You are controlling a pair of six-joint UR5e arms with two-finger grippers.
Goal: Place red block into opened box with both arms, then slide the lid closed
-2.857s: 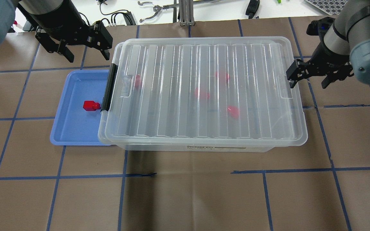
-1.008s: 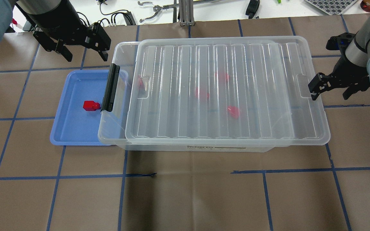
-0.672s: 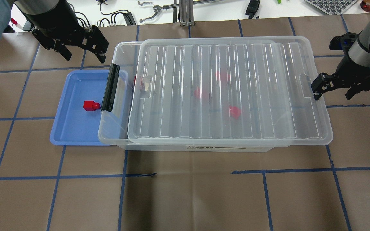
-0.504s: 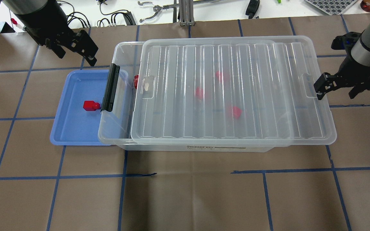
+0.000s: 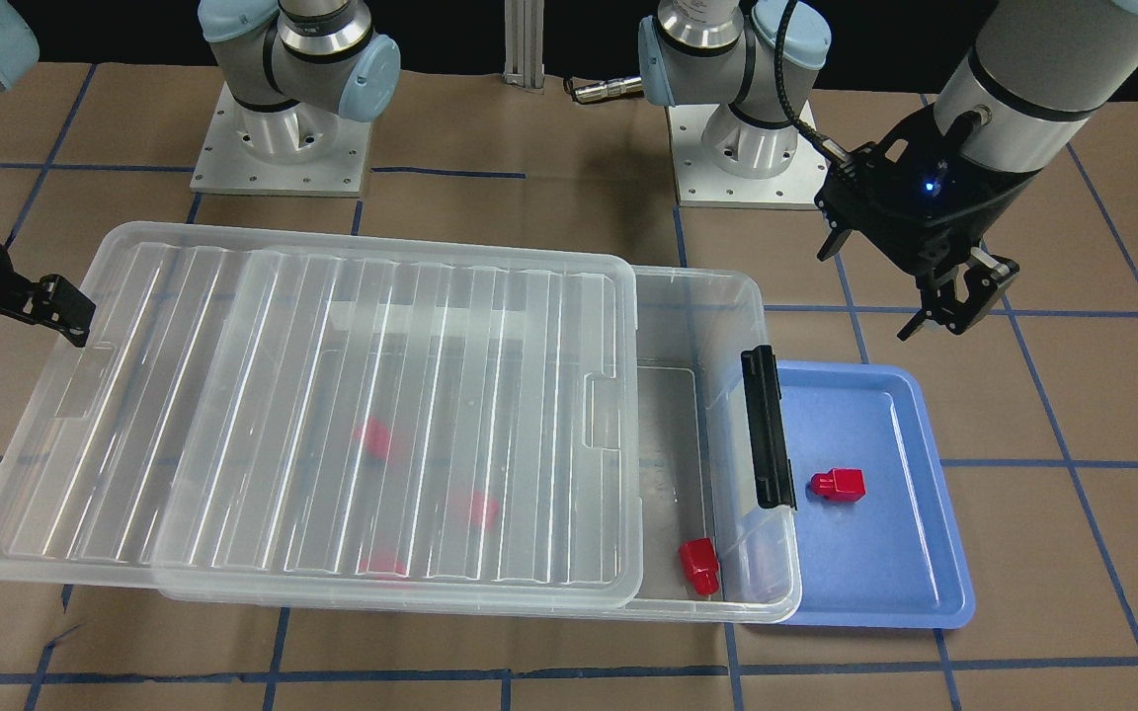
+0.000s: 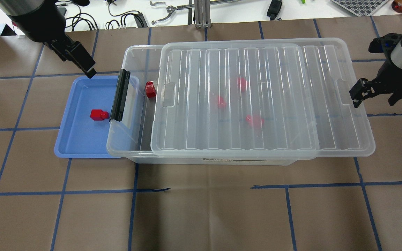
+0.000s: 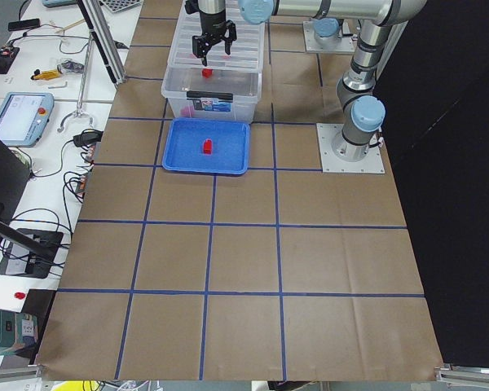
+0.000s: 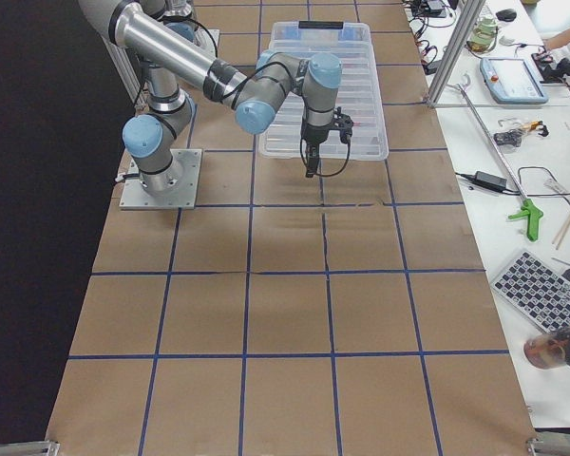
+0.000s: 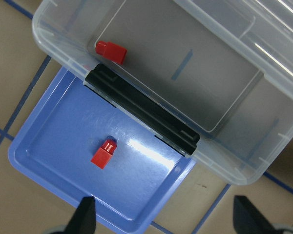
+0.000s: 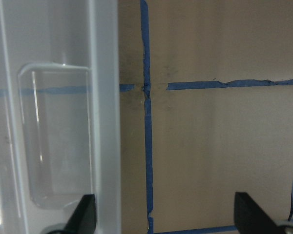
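Overhead exterior is showing one ribbed lid point(image 6: 263, 101), one clear box point(image 6: 131, 136), five glossy red blocks point(image 6: 99, 114); left gripper point(image 5: 959, 296), right gripper point(image 6: 373, 101) gaping.

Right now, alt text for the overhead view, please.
The lid sits offset right on the clear box, leaving its left end open with a red block inside. A second red block lies on the blue tray. The right gripper sits by the lid's edge.
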